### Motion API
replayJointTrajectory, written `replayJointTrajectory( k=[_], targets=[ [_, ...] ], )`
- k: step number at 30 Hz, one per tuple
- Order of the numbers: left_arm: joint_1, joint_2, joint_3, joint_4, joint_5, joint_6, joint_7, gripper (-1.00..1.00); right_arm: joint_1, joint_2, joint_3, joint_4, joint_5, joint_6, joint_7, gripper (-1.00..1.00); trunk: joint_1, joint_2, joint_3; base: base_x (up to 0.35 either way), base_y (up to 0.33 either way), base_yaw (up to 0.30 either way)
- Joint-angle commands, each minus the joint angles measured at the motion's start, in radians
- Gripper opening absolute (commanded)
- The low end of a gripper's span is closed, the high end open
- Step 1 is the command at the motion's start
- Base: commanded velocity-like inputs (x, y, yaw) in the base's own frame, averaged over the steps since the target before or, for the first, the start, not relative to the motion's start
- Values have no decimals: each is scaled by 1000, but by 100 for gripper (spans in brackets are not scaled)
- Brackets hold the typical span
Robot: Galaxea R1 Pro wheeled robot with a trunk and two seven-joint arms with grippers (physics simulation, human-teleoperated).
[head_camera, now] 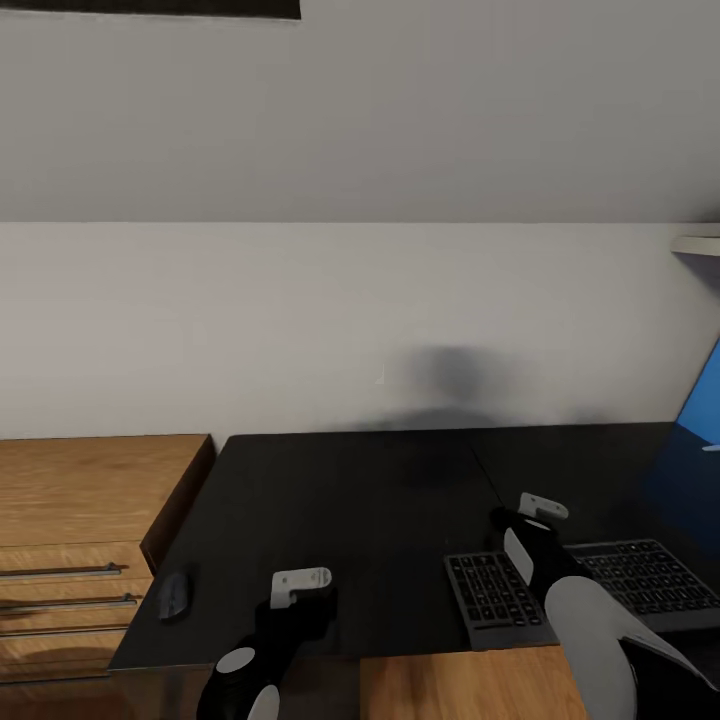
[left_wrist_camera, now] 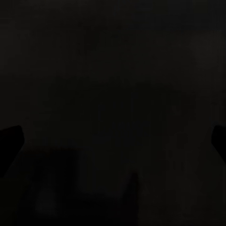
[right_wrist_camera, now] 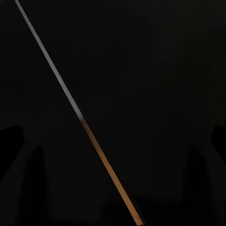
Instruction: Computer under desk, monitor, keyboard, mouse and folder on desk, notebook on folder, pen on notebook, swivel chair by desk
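Note:
The desk (head_camera: 360, 510) has a matte black top that spreads across the lower half of the head view. The small black mouse (head_camera: 175, 595) lies near its front left corner. The silver-grey keyboard (head_camera: 600, 590) lies at the front right, partly covered by my right arm. My left gripper (head_camera: 305, 592) hangs over the desk's front edge, a short way right of the mouse. My right gripper (head_camera: 532, 512) hovers just behind the keyboard's left end. In both wrist views the fingers (left_wrist_camera: 9, 146) (right_wrist_camera: 9, 146) stand wide apart over the dark top, nothing between them.
An oak drawer unit (head_camera: 80, 540) with bar handles adjoins the desk's left side. A grey wall (head_camera: 360, 320) rises behind. A blue panel (head_camera: 705, 400) stands at the far right edge. A thin seam (right_wrist_camera: 70, 99) crosses the desk top.

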Motion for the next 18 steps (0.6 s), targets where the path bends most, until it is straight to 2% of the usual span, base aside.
replayJointTrajectory(
  k=[1, 7, 9, 12, 13, 15, 18],
  targets=[
    [-1, 0, -2, -1, 10, 3, 10, 100, -1, 2, -4, -1, 12, 6, 0, 100, 0, -1, -1, 0, 0, 0],
    [-1, 0, -2, -1, 10, 3, 10, 100, -1, 16, -1, 2, 42, 6, 0, 100, 0, -1, -1, 0, 0, 0],
    [-1, 0, -2, -1, 10, 3, 10, 100, -1, 30, -1, 4, 80, 6, 1, 100, 0, -1, -1, 0, 0, 0],
    [-1, 0, -2, -1, 10, 3, 10, 100, -1, 44, 0, 6, 110, 6, 1, 100, 0, -1, -1, 0, 0, 0],
    [-1, 0, -2, -1, 10, 3, 10, 100, 0, 61, 11, 6, 144, 6, 1, 100, 0, -1, -1, 0, 0, 0],
    [-1, 0, -2, -1, 10, 3, 10, 100, 0, 79, 26, 7, 178, 6, 1, 100, 0, -1, -1, 0, 0, 0],
    [-1, 0, -2, -1, 10, 3, 10, 100, 0, 93, 34, 7, 199, 6, 0, 100, 0, -1, -1, 0, 0, 0]
  ],
)
